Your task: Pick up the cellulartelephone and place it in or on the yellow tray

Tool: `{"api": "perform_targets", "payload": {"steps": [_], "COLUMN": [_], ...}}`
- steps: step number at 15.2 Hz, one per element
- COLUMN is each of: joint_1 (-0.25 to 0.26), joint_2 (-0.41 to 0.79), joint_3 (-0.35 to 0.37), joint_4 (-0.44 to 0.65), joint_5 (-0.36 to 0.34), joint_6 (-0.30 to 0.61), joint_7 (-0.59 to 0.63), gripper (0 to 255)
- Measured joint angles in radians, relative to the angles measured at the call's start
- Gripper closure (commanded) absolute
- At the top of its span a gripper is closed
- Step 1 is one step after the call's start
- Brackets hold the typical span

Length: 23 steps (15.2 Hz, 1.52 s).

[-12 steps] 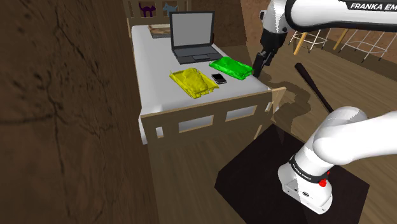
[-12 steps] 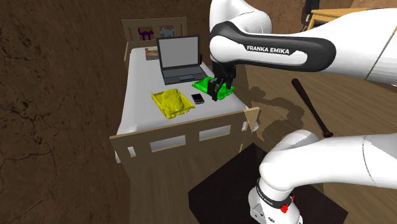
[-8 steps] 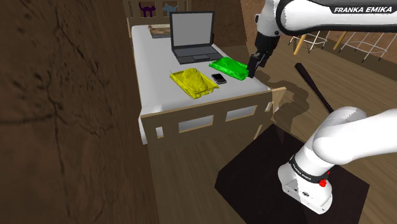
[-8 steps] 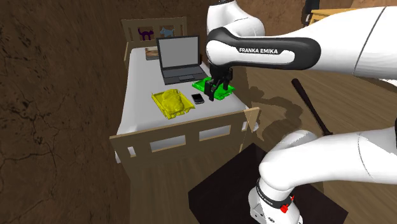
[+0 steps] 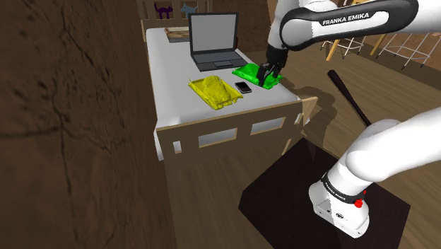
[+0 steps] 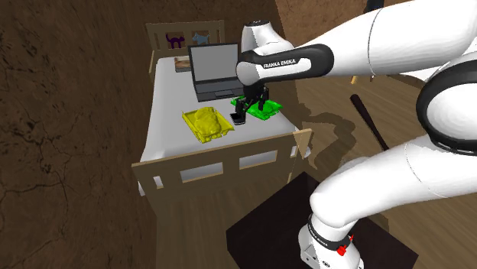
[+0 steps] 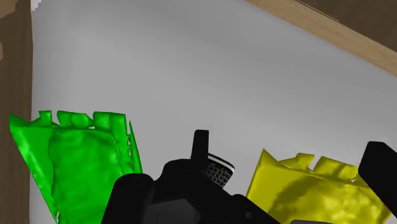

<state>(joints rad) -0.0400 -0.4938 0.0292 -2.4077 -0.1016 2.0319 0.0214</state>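
Note:
A small black cellular telephone (image 5: 243,87) lies flat on the white bed-like surface (image 5: 177,92), between a crumpled yellow tray (image 5: 214,92) and a green tray (image 5: 253,73). My gripper (image 5: 267,78) hangs over the green tray, just beside the phone toward the shoulder view's right. Its fingers stand apart with nothing between them. In the second exterior view the gripper (image 6: 243,108) is right above the phone (image 6: 238,119), with the yellow tray (image 6: 205,124) to the left. In the wrist view the phone (image 7: 221,170) peeks out behind the hand, flanked by the green tray (image 7: 76,159) and yellow tray (image 7: 305,191).
An open laptop (image 5: 214,42) stands behind the trays. A wooden footboard (image 5: 233,131) with cut-outs edges the surface in front, and a headboard with cat figures (image 5: 164,10) closes the far end. A dark bat (image 5: 348,95) lies on the floor beside the bed.
The arm has swung toward the shoulder view's left, carrying the gripper from the right end of the green tray further over the tray, close to the phone. The phone and trays have not moved.

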Motion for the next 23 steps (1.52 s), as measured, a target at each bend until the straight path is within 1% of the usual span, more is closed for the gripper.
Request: {"api": "perform_targets", "payload": {"steps": [3,7,14,16,23], "joint_1": [-0.014,-0.031,-0.059,-0.062,-0.065], "joint_2": [0.103,0.256,0.518,0.555,0.628], "joint_3": [-0.010,-0.026,-0.058,-0.061,-0.062], "joint_4": [0.025,0.094,0.257,0.286,0.279], "joint_5": [0.005,0.017,0.060,0.068,0.072], "joint_6": [0.096,0.205,0.347,0.362,0.443], "joint_7": [0.027,0.055,0.079,0.082,0.083], "gripper": [0,0,0,0,0]}}
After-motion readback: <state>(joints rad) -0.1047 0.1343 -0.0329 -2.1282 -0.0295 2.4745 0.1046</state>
